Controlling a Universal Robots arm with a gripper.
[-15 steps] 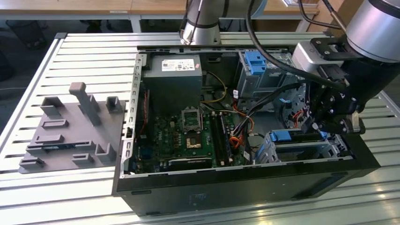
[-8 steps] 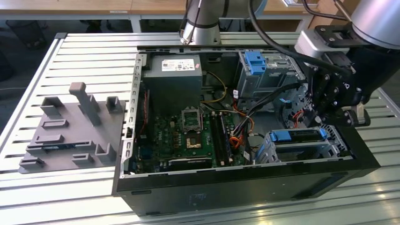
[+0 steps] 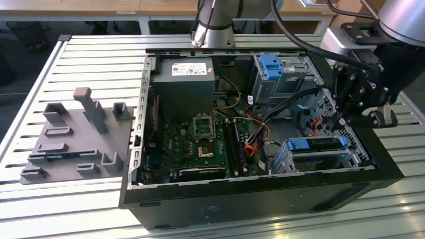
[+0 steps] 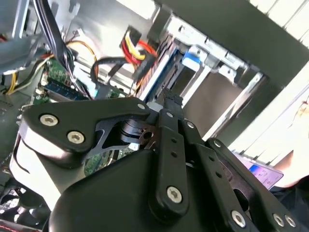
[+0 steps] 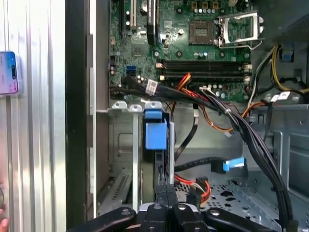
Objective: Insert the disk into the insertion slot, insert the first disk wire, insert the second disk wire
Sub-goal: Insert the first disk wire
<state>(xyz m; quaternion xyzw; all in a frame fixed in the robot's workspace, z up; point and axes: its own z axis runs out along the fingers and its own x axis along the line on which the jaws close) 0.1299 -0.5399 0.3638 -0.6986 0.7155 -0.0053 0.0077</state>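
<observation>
Start at the exterior view's left: your grey fixture [image 3: 79, 139] sits on the desk [image 3: 79, 50], well apart from the work. Move across the open case [image 3: 265, 199], past the motherboard [image 3: 199, 144], and there's the insertion slot [image 3: 292, 162] with the disk [image 3: 315, 144] lying in it, blue carrier showing on top. Furthest right, your end effector [image 3: 378, 118] hangs over the case wall, near the slot but apart from it. In the first wrist view the disk [image 5: 155, 135] lies dead ahead of the end effector [image 5: 166, 195], seen edge-on, its long axis running away from the fingertips toward the motherboard. The fingers are drawn right together with nothing between them. In the second wrist view the end effector [image 4: 170, 100] reads the same: pinched closed, carrying nothing.
</observation>
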